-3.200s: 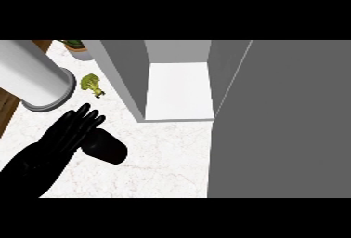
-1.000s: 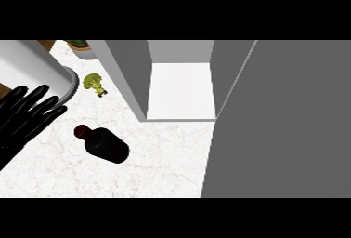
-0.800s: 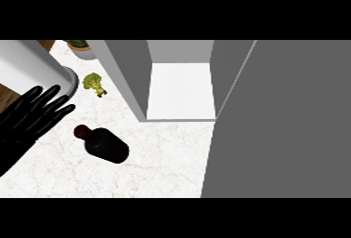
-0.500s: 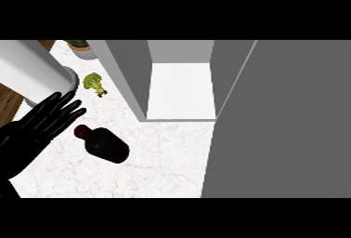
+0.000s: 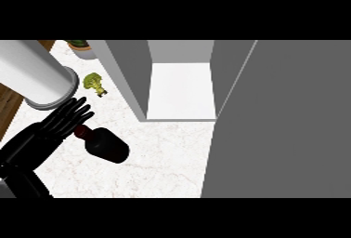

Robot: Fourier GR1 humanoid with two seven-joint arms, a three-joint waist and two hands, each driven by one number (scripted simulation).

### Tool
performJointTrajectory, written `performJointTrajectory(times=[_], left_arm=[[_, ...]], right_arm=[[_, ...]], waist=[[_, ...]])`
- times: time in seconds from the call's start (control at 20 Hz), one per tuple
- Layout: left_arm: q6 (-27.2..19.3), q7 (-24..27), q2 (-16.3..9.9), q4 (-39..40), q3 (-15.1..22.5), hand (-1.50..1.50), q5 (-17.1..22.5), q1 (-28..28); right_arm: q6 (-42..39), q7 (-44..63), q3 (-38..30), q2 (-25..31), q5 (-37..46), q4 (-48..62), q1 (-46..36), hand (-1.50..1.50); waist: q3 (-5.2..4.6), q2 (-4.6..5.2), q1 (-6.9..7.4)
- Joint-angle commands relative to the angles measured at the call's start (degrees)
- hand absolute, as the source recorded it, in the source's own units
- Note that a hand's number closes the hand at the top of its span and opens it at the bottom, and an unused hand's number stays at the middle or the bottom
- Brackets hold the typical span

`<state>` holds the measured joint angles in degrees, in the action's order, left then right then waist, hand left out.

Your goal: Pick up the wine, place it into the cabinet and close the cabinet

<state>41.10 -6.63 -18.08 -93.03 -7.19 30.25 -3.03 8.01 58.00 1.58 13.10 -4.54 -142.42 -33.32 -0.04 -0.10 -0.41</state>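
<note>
A: Where is the wine (image 5: pixel 106 145)?
B: Lying on the marble surface (image 5: pixel 165 158), neck toward the left hand (image 5: pixel 48 135); cabinet (image 5: pixel 179 88) open, well apart to the upper right.
A: And that hand?
B: Fingers straight and spread, released, tips just over the neck; nothing grasped. A green item (image 5: pixel 94 83) lies near the cabinet's left wall.

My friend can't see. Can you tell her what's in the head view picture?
A black robot hand with straight fingers reaches beside the neck of a dark round wine bottle on a white marble counter. Behind stands an open grey cabinet with a white floor, and a small green vegetable.
</note>
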Motion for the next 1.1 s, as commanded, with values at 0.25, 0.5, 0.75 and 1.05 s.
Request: performJointTrajectory(times=[0.25,0.5,0.75,1.05], left_arm=[[5.68,11.61,1.48,15.07,-1.26,-1.5,-10.68,-4.63],[6.48,22.59,2.8,22.95,-0.07,-1.5,-21.68,-3.36],[6.06,23.19,2.66,27.03,0.17,-1.5,-22.72,-5.36],[5.61,36.36,0.38,43.02,0.19,-1.5,-30.11,-10.29]], right_arm=[[0.53,5.14,-4.39,1.42,-5.78,-5.86,-1.29,-1.5],[0.08,4.07,-0.41,0.22,-4.55,-5.95,0.2,-1.5],[1.32,5.65,-2.02,0.62,-4.9,-5.81,-1.75,-1.5],[1.86,6.63,1.27,0.02,-2.63,-7.59,-2.09,-1.5]], waist=[[-0.01,0.02,-0.21],[-0.03,0.07,-0.23],[-0.01,-0.01,-0.07],[-0.11,0.11,-0.91]])
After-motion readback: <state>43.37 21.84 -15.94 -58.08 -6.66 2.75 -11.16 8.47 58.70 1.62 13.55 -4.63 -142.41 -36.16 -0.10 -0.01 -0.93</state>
